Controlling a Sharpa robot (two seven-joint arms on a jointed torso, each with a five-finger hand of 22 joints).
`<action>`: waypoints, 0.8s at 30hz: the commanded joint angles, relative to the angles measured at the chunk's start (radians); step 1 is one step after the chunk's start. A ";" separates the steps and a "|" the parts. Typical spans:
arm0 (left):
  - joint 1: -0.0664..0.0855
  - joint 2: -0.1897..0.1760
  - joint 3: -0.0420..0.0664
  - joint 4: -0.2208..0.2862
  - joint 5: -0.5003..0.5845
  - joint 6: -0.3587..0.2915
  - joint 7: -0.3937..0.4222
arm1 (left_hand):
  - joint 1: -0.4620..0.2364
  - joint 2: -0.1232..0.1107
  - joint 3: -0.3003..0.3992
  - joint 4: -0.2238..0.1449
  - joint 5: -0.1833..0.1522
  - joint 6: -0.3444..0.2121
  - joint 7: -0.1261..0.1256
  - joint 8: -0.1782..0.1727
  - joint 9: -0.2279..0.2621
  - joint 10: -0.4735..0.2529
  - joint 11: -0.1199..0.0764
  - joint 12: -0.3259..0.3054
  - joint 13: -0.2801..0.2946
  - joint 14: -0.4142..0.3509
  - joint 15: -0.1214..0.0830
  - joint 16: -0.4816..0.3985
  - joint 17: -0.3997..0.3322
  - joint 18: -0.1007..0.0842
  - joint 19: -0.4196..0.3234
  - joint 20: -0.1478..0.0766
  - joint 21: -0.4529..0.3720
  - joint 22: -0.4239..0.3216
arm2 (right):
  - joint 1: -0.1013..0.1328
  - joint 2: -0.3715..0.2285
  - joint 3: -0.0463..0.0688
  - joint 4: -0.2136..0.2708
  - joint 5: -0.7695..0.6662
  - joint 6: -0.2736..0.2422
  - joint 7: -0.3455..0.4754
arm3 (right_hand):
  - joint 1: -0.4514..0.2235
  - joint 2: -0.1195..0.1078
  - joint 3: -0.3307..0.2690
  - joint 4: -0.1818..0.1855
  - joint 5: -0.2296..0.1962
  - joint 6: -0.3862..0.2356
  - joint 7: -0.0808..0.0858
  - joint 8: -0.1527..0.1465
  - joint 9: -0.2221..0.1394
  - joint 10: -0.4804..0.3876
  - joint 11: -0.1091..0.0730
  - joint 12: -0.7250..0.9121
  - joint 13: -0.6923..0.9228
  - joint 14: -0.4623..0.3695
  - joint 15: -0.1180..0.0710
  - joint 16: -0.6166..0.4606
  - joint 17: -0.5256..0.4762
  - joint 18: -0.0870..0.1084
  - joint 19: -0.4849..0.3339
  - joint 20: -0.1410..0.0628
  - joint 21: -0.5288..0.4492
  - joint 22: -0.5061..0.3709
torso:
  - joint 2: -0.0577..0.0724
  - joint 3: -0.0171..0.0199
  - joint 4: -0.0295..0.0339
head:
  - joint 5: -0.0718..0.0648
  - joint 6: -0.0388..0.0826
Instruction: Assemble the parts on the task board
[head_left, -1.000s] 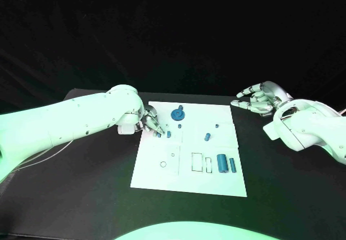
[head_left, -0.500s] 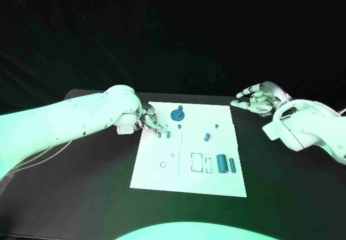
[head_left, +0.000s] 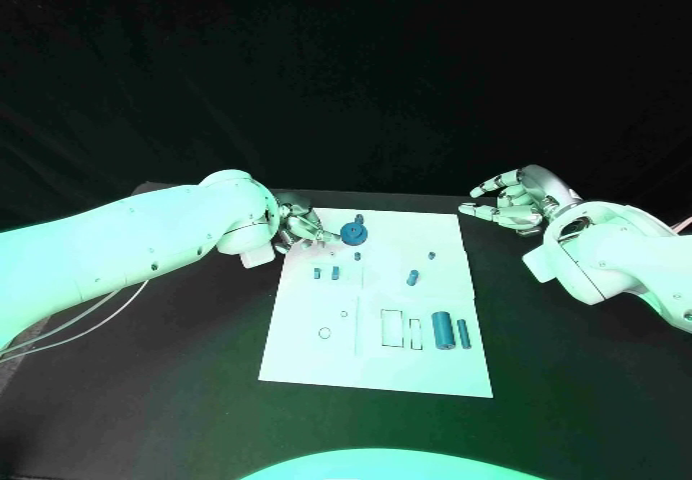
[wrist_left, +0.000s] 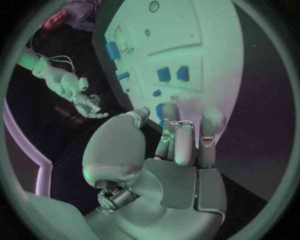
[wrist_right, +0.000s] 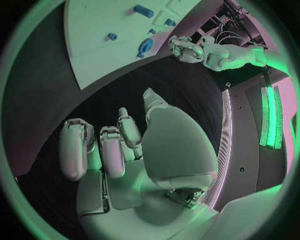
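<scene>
**Left hand at the board's far corner, right hand waiting off to the side**

The task board (head_left: 378, 300) lies flat in the middle of the black table (head_left: 173, 330), a thin white plate that looks stiff and would probably slide if nudged hard. The blue parts sit on it: a round disc piece (head_left: 353, 235) toward twelve o'clock, two upright-looking cylinders (head_left: 443, 329) around four o'clock, and small pegs (head_left: 326, 272) near ten o'clock. They look hard, light and smooth, so I'd judge a pinch across the sides of each would serve best, gently, since the tiny pegs could roll or tip.

The left hand (head_left: 299, 225) hovers at the board's ten o'clock corner, fingers curled down just beside the disc piece; I cannot tell whether it has hold of anything. The right hand (head_left: 508, 203) hangs well apart at two o'clock, off the board, fingers loosely spread and holding nothing
</scene>
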 joint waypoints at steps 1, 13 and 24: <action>0.000 -0.003 0.001 0.023 0.034 -0.107 0.152 | 0.147 -0.021 0.122 -0.057 -0.008 -0.048 0.020 -0.047 -0.052 -0.106 0.015 -0.051 -0.024 0.007 0.015 -0.020 0.018 0.003 -0.037 0.016 -0.041 -0.019 | -0.001 0.000 0.000 -0.001 0.003 -0.003 0.012 | -0.040 0.015 -0.022 0.002 0.006 -0.008 -0.002 0.027 -0.008 -0.014 0.000 -0.003 -0.007 0.079 -0.005 -0.008 0.165 0.010 0.030 -0.005 -0.010 0.152 | 0.001 -0.0003 -0.0006 | -0.004 0.009; -0.058 0.006 -0.011 0.065 -0.190 -0.320 0.494 | 0.245 -0.150 0.269 -0.173 -0.009 -0.063 0.075 -0.203 -0.299 -0.223 0.080 -0.339 -0.301 -0.297 0.075 -0.272 -0.380 0.045 -0.245 0.070 -0.243 -0.237 | -0.002 -0.001 -0.001 -0.005 0.018 -0.019 0.059 | -0.015 0.020 -0.003 -0.001 0.004 -0.016 -0.005 0.044 -0.013 -0.164 -0.005 -0.205 -0.201 0.042 -0.010 -0.089 0.042 0.045 -0.036 -0.009 -0.191 0.049 | 0.001 -0.0014 0.0004 | -0.014 0.018; -0.072 0.074 -0.031 -0.005 -0.466 -0.268 0.477 | 0.242 -0.168 0.233 -0.183 -0.010 -0.049 0.070 -0.226 -0.361 -0.246 0.094 -0.410 -0.377 -0.324 0.088 -0.277 -0.440 0.046 -0.249 0.083 -0.258 -0.245 | -0.003 0.003 -0.002 -0.007 0.021 -0.026 0.077 | -0.010 0.019 0.005 -0.001 0.004 -0.021 -0.007 0.055 -0.015 -0.204 -0.008 -0.284 -0.283 0.034 -0.014 -0.119 0.009 0.054 -0.049 -0.012 -0.253 0.012 | 0.002 0.0003 -0.0017 | -0.017 0.025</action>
